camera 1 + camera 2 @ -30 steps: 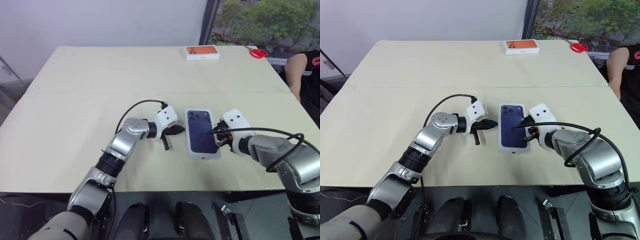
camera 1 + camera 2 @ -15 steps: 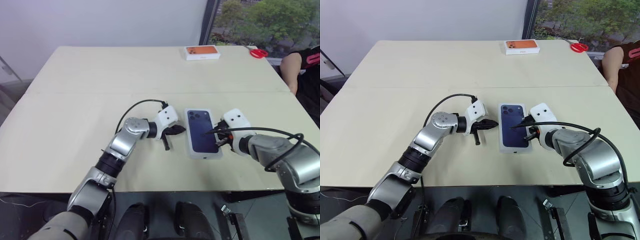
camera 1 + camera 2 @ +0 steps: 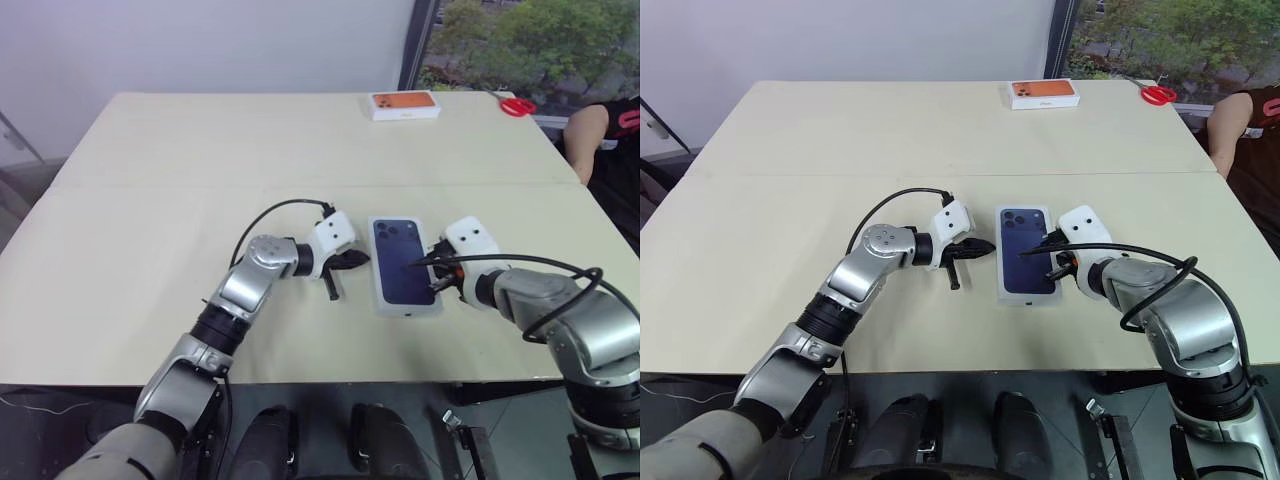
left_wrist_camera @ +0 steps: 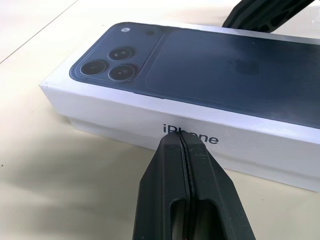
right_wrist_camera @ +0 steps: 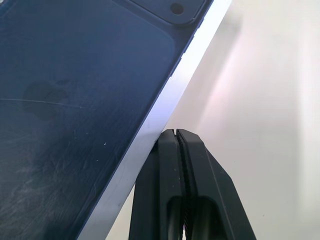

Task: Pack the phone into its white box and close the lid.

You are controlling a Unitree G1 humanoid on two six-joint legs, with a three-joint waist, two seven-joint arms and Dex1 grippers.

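From the head views, the lid (image 3: 405, 266) sits on the white box on the table (image 3: 150, 200), between the left gripper (image 3: 352, 262) and right gripper (image 3: 432, 268). Left wrist view: fingers pressed together, just beside the lid's side. Right wrist view: pressed together too (nothing pinched). The cardboard looks light, stiff and slippery, so hold its long sides.

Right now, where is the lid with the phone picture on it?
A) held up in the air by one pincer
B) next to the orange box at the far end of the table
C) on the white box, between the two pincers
C: the lid sits flat on the white box, with the left pincer on one side and the right pincer on the other.
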